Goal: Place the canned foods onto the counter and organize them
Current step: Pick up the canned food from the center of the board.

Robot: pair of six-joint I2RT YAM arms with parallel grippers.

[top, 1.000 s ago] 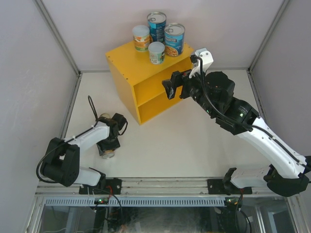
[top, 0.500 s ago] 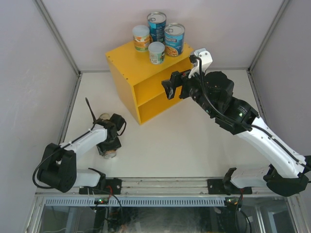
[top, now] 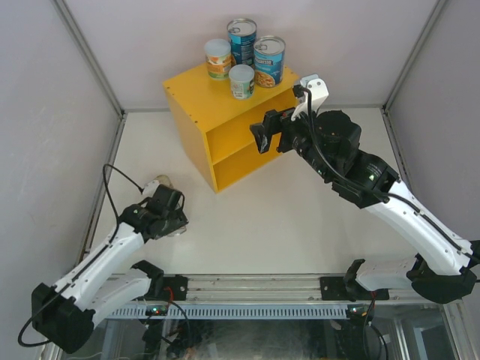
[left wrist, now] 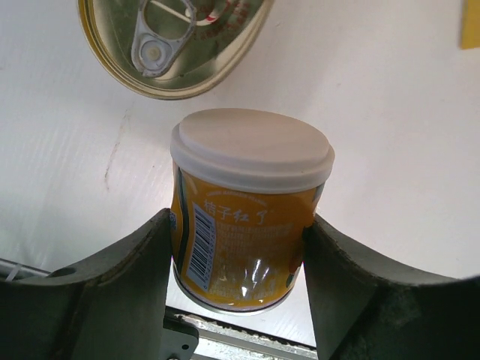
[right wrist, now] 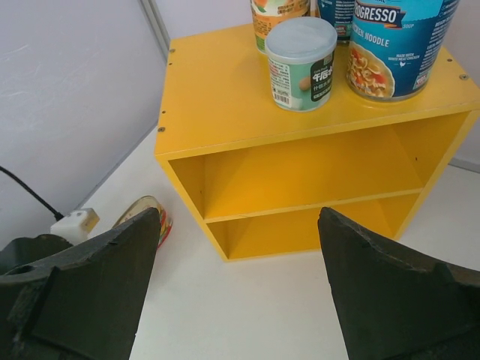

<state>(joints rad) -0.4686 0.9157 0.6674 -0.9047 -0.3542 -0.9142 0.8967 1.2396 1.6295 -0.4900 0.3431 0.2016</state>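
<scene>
My left gripper [left wrist: 236, 225] is shut on a small orange-labelled can [left wrist: 247, 217] with a pale lid, its fingers [left wrist: 112, 292] pressed against the can's two sides. From above, the left gripper [top: 169, 212] sits at the table's near left and hides most of that can. A flat oval tin [left wrist: 172, 45] lies just beyond it, and it shows from above too [top: 159, 182]. The yellow counter [top: 196, 112] carries four cans on top: two tall blue ones [top: 241, 39] and two small pale-lidded ones [top: 241, 81]. My right gripper [right wrist: 238, 217] hangs open and empty before the counter [right wrist: 225, 97].
The counter's two shelf openings [right wrist: 315, 172] face the right gripper. White walls close in the table on three sides. A black cable [top: 112, 184] loops from the left arm, and a metal rail [top: 247, 285] runs along the near edge.
The left arm's rear links swung down to the lower left, and its gripper, shut on the small can, shifted slightly toward the oval tin. The right arm has not moved.
</scene>
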